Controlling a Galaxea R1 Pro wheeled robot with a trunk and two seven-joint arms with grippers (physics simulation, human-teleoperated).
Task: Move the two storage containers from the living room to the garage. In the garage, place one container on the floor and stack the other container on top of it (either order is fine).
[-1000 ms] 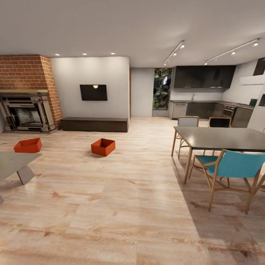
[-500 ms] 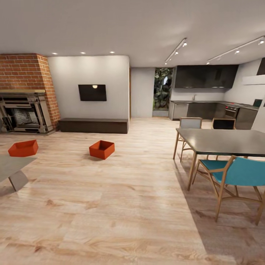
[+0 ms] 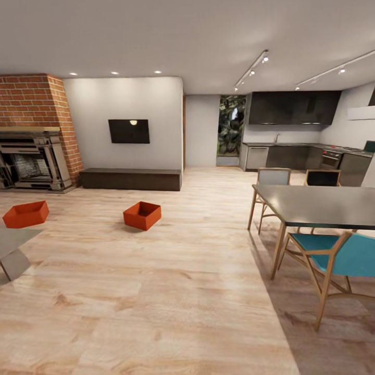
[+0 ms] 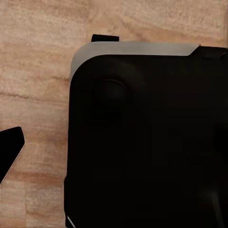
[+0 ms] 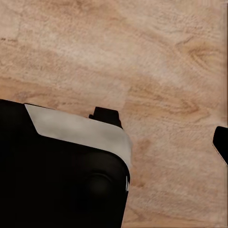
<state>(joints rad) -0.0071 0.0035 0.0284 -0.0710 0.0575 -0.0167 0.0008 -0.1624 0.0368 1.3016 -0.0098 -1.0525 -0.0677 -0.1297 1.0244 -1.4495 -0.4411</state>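
We stand in the open-plan living room on the light wood-plank floor (image 3: 172, 291), with both red-orange open-topped storage containers ahead and to our left. The nearer container (image 3: 142, 215) sits on the planks in front of the long dark low bench (image 3: 130, 178) under the wall-mounted black screen (image 3: 129, 130). The second container (image 3: 25, 214) lies further left, near the brick fireplace (image 3: 34, 133) and just beyond the corner of a low grey table (image 3: 13, 245). The two bins are well apart, each turned corner-on to us rather than square. A dark dining table (image 3: 323, 204) with a teal wooden-framed chair (image 3: 338, 258) fills our right side, and a dark kitchen (image 3: 297, 130) closes the far end.

In the wrist views each camera looks down on floor planks past the robot's black base: a dark fingertip of the left pincer (image 4: 9, 152) shows at the frame's edge, and one of the right pincer (image 5: 221, 142) likewise. We cannot tell how wide either pincer stands.

We judge the haul not yet begun, with neither bin in reach. The nearer container lies ahead and left of centre, so the left arm looks the closer, and we would need to drive forward and turn left to bring it within grasp.
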